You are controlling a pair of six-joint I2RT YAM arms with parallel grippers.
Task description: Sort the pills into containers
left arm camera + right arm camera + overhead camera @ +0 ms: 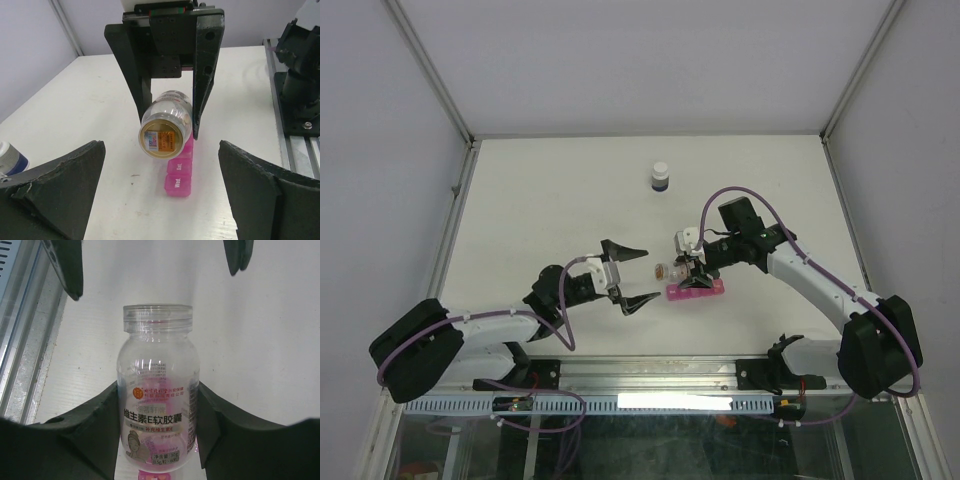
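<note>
Top external: pink organizer [706,293] runs left-right; right gripper [682,270] grasps vial [665,270], left gripper [651,275] spread wide.

The vial [158,405] bore a label reading "维生素E软胶囊", with "30g" in smaller print below. One lid of the pink organizer [179,184] read "Wed."

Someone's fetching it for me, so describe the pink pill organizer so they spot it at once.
On the white table, go to the near edge, right of centre, where the right tool holds a clear vitamin E bottle sideways. The pill organizer lies flat under that bottle. It is the only pink thing: a translucent strip of square lidded compartments.
</note>
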